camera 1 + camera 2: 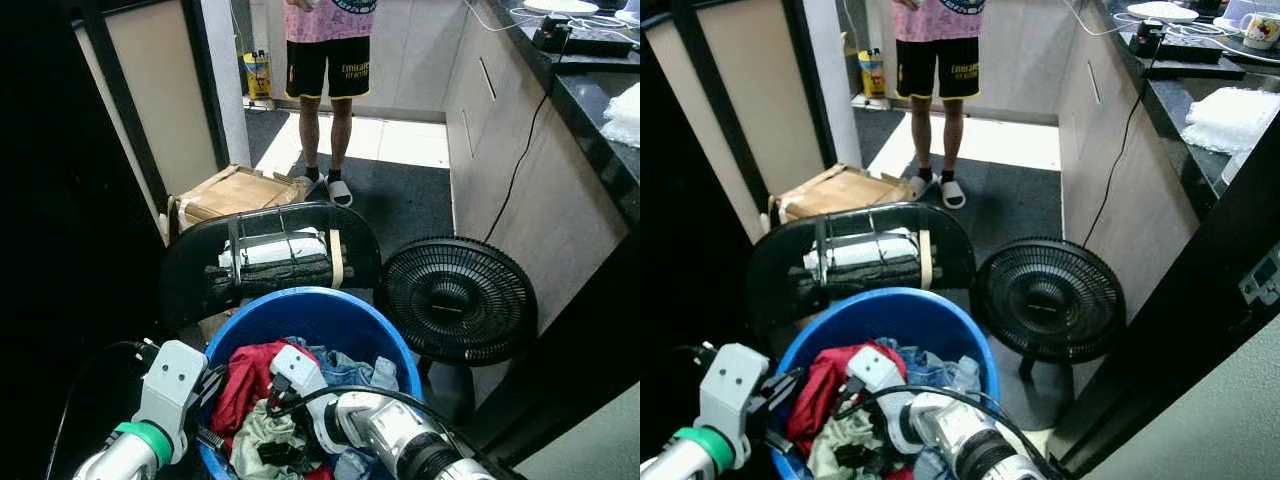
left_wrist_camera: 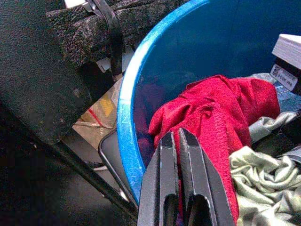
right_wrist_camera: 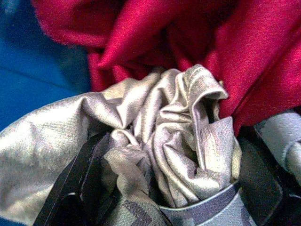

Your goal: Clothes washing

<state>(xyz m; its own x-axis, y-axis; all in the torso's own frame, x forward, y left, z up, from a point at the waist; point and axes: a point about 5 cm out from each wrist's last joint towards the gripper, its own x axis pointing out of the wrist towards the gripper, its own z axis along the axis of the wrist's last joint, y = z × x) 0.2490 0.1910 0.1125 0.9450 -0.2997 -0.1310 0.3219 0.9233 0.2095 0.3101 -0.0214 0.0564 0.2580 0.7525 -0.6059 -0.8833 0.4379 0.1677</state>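
Observation:
A blue basin holds a heap of clothes: a red garment, a pale grey-green garment and denim. My left gripper is at the basin's left rim, its fingers shut, with the tips against the red garment. My right gripper is down in the heap, open. Its two fingers stand on either side of a bunched fold of the grey-green garment, just under the red cloth.
A black chair back stands right behind the basin, and a black floor fan is to its right. A person stands further back on the floor. A cardboard box lies at the left, a dark counter at the right.

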